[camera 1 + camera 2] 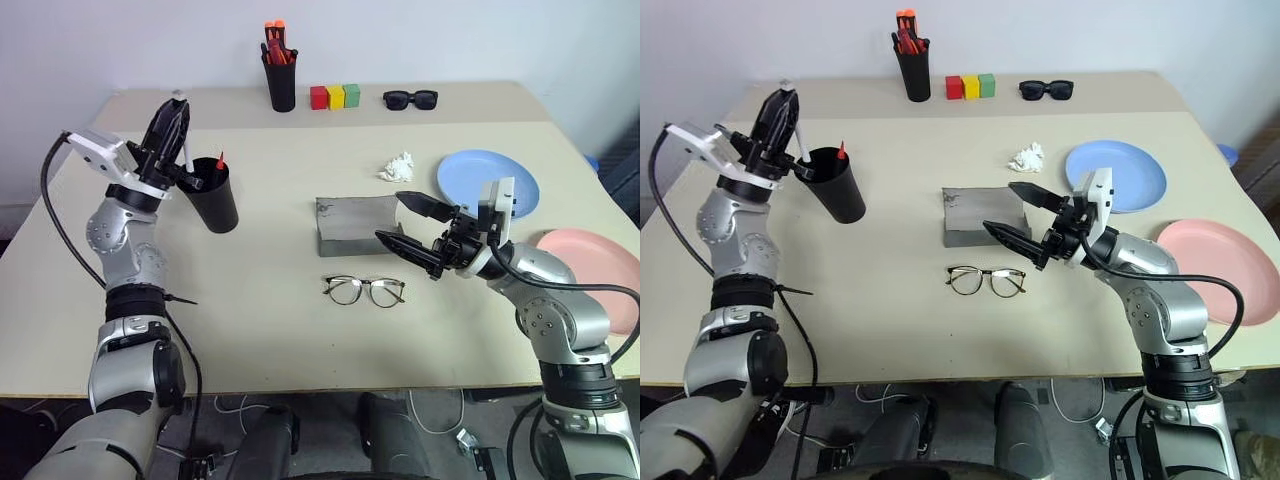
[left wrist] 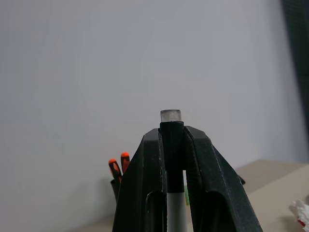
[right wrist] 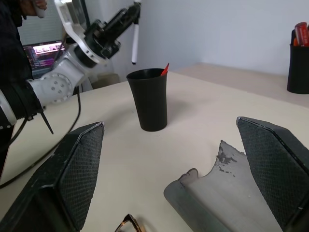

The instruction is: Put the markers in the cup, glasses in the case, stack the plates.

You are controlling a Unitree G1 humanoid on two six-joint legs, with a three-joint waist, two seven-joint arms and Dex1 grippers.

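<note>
My left gripper point(image 1: 176, 112) is shut on the white marker point(image 3: 134, 42), holding it upright above and just left of the black cup point(image 1: 213, 196). The red marker point(image 1: 220, 160) stands in the cup with its tip above the rim. In the left wrist view the fingers point(image 2: 145, 183) clamp the marker's black end. The grey case point(image 1: 350, 226) lies mid-table, and the wire-framed glasses point(image 1: 364, 290) lie in front of it. My right gripper point(image 1: 391, 218) hovers open at the case's right end. The blue plate point(image 1: 470, 176) and the pink plate point(image 1: 592, 258) lie apart at the right.
Along the back edge stand a black holder of orange-tipped pens point(image 1: 280, 72), three coloured blocks point(image 1: 335, 96) and black sunglasses point(image 1: 410, 99). A crumpled white tissue point(image 1: 397, 166) lies between the case and the blue plate. A person's dark sleeve point(image 3: 14, 58) shows beyond the table's left side.
</note>
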